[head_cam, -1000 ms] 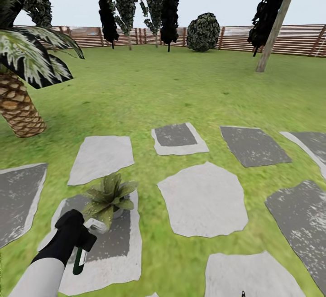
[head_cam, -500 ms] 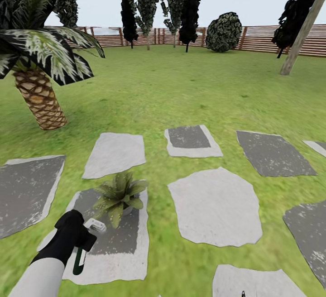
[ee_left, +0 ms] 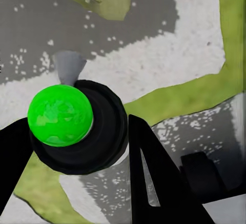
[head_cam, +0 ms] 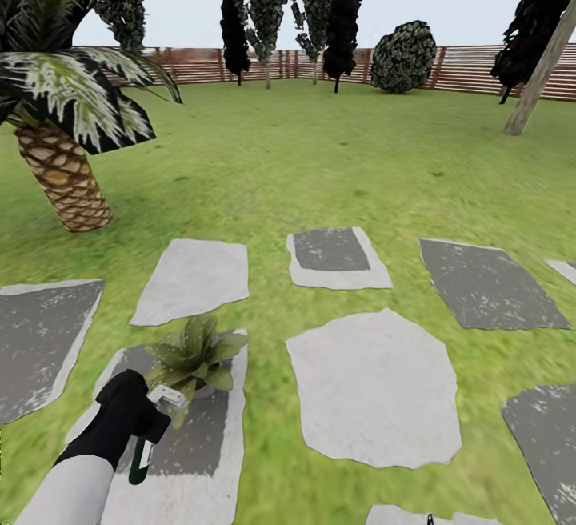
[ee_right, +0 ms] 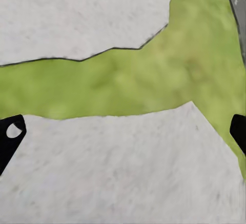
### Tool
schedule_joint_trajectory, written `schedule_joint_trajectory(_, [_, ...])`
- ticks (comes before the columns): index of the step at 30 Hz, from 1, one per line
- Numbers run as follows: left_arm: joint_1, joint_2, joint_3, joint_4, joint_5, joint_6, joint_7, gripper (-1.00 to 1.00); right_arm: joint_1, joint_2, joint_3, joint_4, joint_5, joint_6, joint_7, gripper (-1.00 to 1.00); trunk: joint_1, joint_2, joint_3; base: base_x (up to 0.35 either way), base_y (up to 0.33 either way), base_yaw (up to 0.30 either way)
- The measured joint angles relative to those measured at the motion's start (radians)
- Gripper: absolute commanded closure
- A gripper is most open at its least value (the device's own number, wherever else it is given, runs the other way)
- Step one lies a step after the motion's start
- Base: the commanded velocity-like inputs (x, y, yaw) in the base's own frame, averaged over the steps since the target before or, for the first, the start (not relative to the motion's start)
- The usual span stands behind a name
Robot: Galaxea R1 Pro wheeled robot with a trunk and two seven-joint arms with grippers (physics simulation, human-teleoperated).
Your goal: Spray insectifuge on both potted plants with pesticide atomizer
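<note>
Atomizer (head_cam: 152, 429) clamped in left gripper (head_cam: 148, 421), held low over grey stepping stone (head_cam: 200, 445); whitish spray head (head_cam: 168, 398) pointed at potted plant (head_cam: 192, 354), just short of its leaves. In left wrist view, bottle (ee_left: 72, 126) seen end-on between dark fingers (ee_left: 154, 183), bright green round end toward camera. Plant set on same stone, grass (head_cam: 320, 165) around. Right gripper (ee_right: 123, 131) spread wide, nothing held, tips at frame edges over pale stones. Palm (head_cam: 64, 181) seen at left, wooden fence (head_cam: 480, 69) behind lawn.
</note>
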Motion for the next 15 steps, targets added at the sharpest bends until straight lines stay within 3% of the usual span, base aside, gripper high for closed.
schedule_joint_trajectory(5, [-0.005,-0.002,-0.009,-0.062,-0.002,0.012,-0.001,1.0,0.0,-0.003,0.0,-0.001,-0.001,0.0,0.0,-1.0,0.0,0.0,0.0,0.183,-0.085,0.272])
schedule_joint_trajectory(9, [-0.016,0.002,-0.018,-0.091,-0.011,0.067,-0.005,1.0,0.0,-0.003,0.0,-0.001,-0.001,0.0,0.001,-1.0,0.0,0.0,0.0,0.023,-0.006,0.276])
schedule_joint_trajectory(15, [-0.042,0.011,-0.019,-0.081,-0.01,0.093,-0.01,1.0,0.0,-0.003,0.0,-0.001,0.0,0.001,0.001,-1.0,0.001,0.0,0.0,0.002,0.0,0.263])
